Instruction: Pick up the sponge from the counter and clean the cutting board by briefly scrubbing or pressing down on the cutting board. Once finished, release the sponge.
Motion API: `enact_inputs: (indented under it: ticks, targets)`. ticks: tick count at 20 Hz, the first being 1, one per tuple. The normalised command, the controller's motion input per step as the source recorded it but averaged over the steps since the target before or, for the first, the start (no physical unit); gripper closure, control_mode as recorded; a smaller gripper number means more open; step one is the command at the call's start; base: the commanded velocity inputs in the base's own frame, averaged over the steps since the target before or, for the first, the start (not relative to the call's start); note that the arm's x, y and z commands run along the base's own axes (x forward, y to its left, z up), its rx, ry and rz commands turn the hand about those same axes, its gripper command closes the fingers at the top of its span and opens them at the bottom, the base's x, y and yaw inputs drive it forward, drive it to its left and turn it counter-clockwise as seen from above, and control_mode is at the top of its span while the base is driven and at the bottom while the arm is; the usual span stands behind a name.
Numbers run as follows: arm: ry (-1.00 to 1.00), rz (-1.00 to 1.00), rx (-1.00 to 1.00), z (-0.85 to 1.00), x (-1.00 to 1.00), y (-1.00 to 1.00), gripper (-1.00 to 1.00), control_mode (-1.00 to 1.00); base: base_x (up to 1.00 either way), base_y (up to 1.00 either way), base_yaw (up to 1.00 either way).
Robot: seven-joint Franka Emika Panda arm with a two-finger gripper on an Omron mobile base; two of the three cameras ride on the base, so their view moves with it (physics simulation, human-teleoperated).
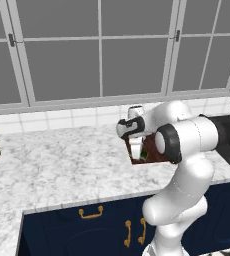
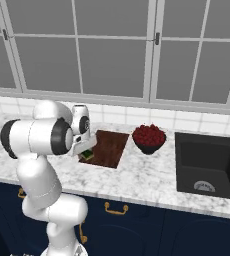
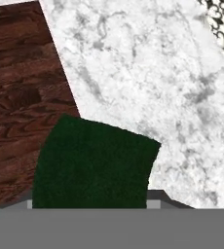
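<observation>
Gripper: the gripper (image 2: 86, 151) is closed on the sponge (image 3: 95, 163), held at the near-left corner of the cutting board (image 2: 106, 148); its fingertips show on either side of the sponge in the hand view, but the exact bite cannot be read

Sponge: dark green top faces the hand camera, with yellow just showing underneath in the right base view; it sits partly over the board and partly over the counter (image 3: 153, 82) — it straddles the board's edge

Contact: whether the sponge is pressed onto the wood or a little above it cannot be told from these views

Cutting board: dark reddish-brown wood with clear grain, lying flat on the white marble-look counter, just left of a dark bowl of red fruit (image 2: 149, 136)

Step in hand: by my judgement, the scrub itself — sponge gripped, board under it, release not yet due

How to do it well: shift the sponge further inward so its whole face lies on wood, not half on marble; press straight down, keep the strokes short, and hold the grip firm so the sponge does not twist out

Risk: pushing sideways at the corner could slide the thin board toward the bowl

Surroundings: a black sink (image 2: 209, 165) lies well to the right, windows run behind the counter, navy cabinets with gold handles sit below
</observation>
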Motion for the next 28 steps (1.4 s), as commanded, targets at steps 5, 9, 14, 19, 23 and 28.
enact_inputs:
  ticks: [5, 9, 14, 19, 23, 28]
  targets:
    - [-0.37, 0.0, 0.24, 0.3, -0.22, -0.05, 1.0, -1.0, 0.0, 0.0, 0.0]
    - [-0.11, 0.0, 0.25, 0.03, -0.04, -0.07, 1.0, -1.0, 0.0, 0.0, 0.0]
    - [-0.01, 0.0, 0.33, 0.0, 0.0, -0.16, 1.0, -1.0, 0.0, 0.0, 0.0]
    - [-0.03, -0.1, 0.08, 0.0, 0.21, -0.02, 1.0, -1.0, 0.0, 0.0, 0.0]
    - [0.0, -0.15, 0.0, 0.05, 0.22, 0.0, 1.0, -1.0, 0.0, 0.0, 0.0]
    - [-0.05, -0.14, 0.0, -0.03, 0.17, 0.0, 1.0, -1.0, 0.0, 0.0, 0.0]
